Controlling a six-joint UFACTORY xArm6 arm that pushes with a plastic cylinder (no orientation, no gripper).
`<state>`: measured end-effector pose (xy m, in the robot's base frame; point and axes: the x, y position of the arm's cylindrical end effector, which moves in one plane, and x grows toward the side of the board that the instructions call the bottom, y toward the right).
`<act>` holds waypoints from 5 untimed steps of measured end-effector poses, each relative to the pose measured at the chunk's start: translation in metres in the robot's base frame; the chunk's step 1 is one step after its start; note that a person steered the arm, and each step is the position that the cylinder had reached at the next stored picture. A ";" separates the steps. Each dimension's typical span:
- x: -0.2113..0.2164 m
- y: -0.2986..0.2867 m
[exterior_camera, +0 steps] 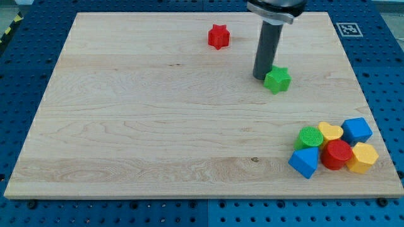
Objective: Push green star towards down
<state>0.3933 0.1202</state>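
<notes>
The green star (278,79) lies on the wooden board (158,126) in the view's upper right. My tip (261,77) rests on the board just to the star's left, touching or almost touching its upper left edge. The dark rod rises from there out of the view's top.
A red star (218,36) lies near the view's top, left of the rod. At the view's lower right is a cluster: a green round block (310,136), a yellow heart (331,131), a blue cube (356,129), a red cylinder (337,154), a yellow block (363,157) and a blue block (304,162).
</notes>
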 end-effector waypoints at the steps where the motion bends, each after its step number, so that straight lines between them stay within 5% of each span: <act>1: 0.000 0.018; 5: 0.008 0.062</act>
<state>0.4008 0.1822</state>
